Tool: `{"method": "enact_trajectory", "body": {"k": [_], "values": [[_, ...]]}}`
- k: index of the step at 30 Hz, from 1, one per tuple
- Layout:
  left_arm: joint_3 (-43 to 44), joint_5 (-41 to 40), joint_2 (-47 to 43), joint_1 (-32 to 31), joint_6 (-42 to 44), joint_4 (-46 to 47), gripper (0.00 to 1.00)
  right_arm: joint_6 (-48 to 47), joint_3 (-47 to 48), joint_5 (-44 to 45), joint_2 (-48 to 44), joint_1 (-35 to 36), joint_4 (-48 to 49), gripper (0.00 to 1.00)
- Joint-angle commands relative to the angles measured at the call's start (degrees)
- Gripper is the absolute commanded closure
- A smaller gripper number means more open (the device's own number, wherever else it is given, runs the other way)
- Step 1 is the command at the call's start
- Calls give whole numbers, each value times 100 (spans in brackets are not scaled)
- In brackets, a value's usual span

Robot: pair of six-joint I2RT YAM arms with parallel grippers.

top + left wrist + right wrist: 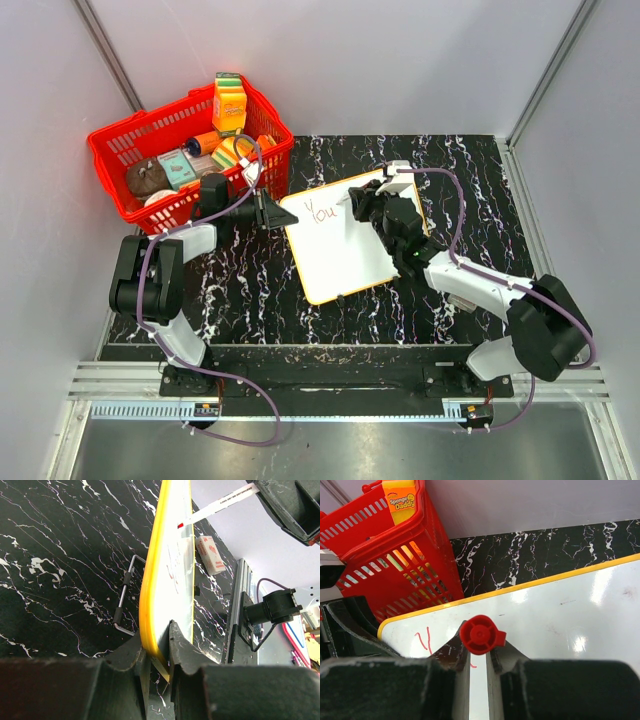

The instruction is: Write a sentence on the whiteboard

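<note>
Left hand (157, 647) grips whiteboard (176, 555) rim — right hand (477, 655) holds marker (479, 634) above.

A red basket (120, 140) sits at the far left corner of the black worktop (250, 300), which has thin white lines running all over it. The basket is full of stuff. A tall orange box with a green top (229, 103) stands at its far side, and the label says "Sponge Daddy". Near it lies a yellow and green sponge (232, 152). There is also a small teal box (177, 168) and a brown round lump (147, 177). A little white block with red print (210, 554) lies flat toward the near edge.
</note>
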Motion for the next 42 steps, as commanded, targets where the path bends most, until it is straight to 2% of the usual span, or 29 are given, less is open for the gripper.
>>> {"method": "enact_trajectory", "body": {"k": [1,27,42], "values": [[-99,-242,253,-282,1173,-304,100,-11,154,-76,-8,-51,112,100],[-108,-268,227,-282,1182,-322,100,112,-382,-164,-843,-68,33,100],[-117,-312,218,-282,1200,-339,100,147,-479,-287,-975,-252,-99,100]]}}
